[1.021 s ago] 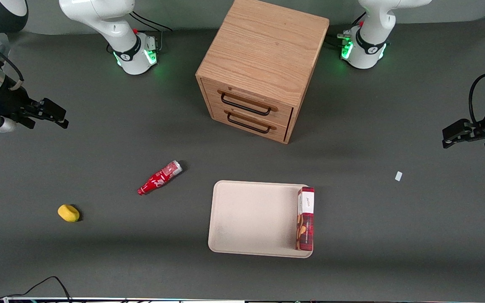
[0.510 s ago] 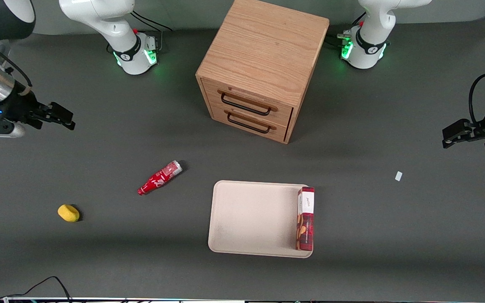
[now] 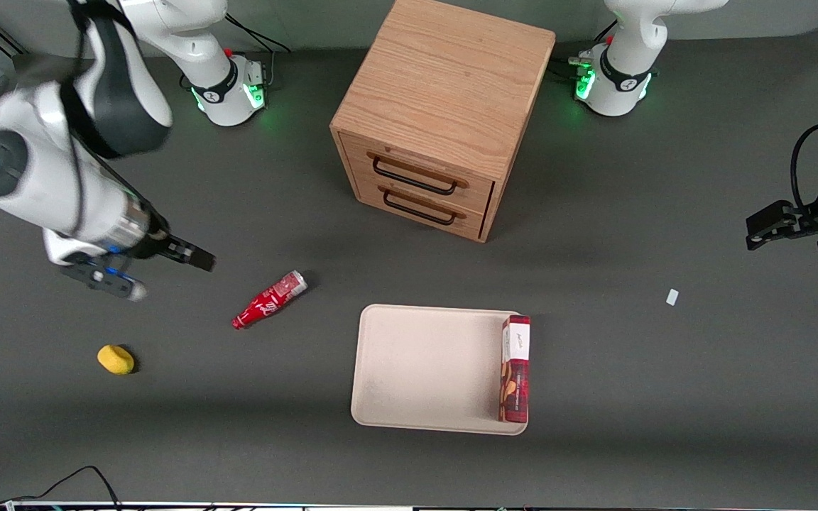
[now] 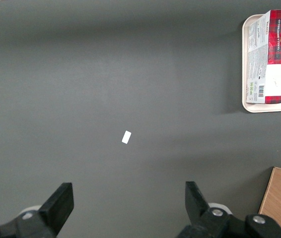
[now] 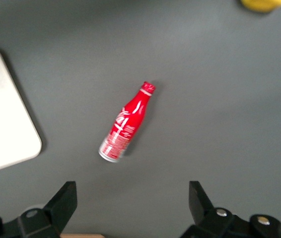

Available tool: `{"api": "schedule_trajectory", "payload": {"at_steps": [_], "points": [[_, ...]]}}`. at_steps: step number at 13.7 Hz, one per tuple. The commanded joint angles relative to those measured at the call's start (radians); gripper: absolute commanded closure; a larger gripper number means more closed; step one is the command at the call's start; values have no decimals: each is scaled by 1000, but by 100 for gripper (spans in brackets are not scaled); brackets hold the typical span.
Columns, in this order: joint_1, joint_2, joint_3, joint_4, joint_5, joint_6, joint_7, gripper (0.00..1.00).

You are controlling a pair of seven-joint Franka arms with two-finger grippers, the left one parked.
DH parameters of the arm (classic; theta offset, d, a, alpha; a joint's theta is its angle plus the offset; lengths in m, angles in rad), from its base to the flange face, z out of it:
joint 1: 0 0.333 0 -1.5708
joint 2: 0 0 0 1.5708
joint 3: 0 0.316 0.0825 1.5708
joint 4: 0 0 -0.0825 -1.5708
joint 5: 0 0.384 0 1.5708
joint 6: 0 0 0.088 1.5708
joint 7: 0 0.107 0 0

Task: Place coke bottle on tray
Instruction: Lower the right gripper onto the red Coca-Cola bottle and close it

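The coke bottle point(image 3: 269, 300) lies on its side on the dark table, red with white script, cap end nearer the front camera. It also shows in the right wrist view point(image 5: 126, 123). The cream-beige tray point(image 3: 423, 365) lies flat beside it, toward the parked arm's end; its corner shows in the right wrist view point(image 5: 1, 124). My right gripper point(image 3: 192, 259) hangs above the table, a little short of the bottle's base end, toward the working arm's end. Its fingers point(image 5: 63, 198) are spread wide and empty.
A red-and-white box point(image 3: 515, 369) lies on the tray's edge toward the parked arm's end. A wooden two-drawer cabinet point(image 3: 437, 113) stands farther from the camera. A yellow object point(image 3: 116, 359) lies nearer the camera than the gripper. A small white scrap point(image 3: 672, 297) lies toward the parked arm.
My right arm has swung in from the working arm's end toward the bottle and nearer the camera. The bottle, tray and box have not moved.
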Motion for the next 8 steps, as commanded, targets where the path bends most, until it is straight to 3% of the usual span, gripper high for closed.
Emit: {"api": "schedule_trajectory", "payload": {"at_steps": [1, 4, 8], "points": [[18, 111, 23, 14, -5, 91, 188, 0], [52, 231, 29, -3, -105, 205, 424, 0], [49, 322, 34, -33, -108, 294, 508, 0]]}}
